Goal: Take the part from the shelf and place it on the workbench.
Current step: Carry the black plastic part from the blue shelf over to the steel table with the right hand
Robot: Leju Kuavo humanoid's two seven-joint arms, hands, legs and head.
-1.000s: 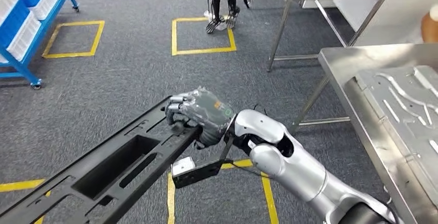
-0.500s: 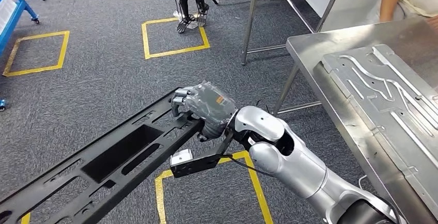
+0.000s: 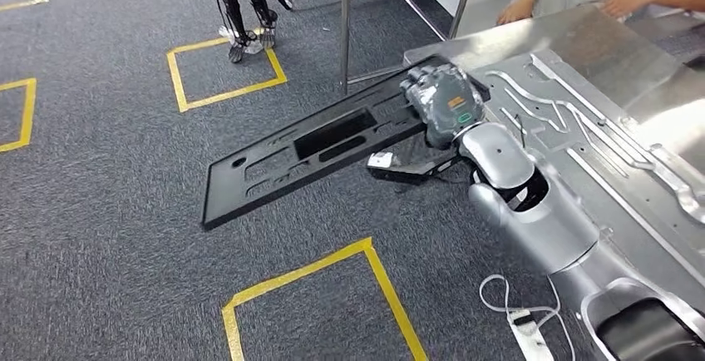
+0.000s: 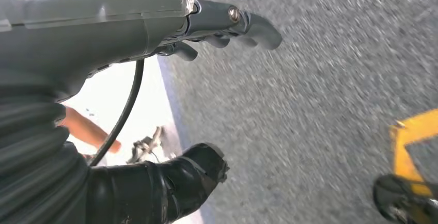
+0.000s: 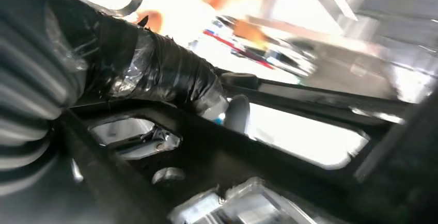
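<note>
Over the corner of the shiny steel bench [image 3: 582, 45], the right hand [image 3: 441, 99] grips one end of the long black slotted plastic panel [image 3: 308, 153], fingers clenched around its edge. That panel juts out above the grey carpet [image 3: 108, 211], tilted downward. Left hand [image 4: 155, 33] hangs over carpet, fingers seemingly apart, holding nothing.

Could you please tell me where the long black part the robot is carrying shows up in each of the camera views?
Head view: the black part slants across the middle, its upper end gripped by the right robot hand at the workbench edge.
Left wrist view: the part is not in it; left robot hand over carpet.
Right wrist view: the part's slotted frame crosses the picture.
Shared landmark: the right robot hand.
</note>
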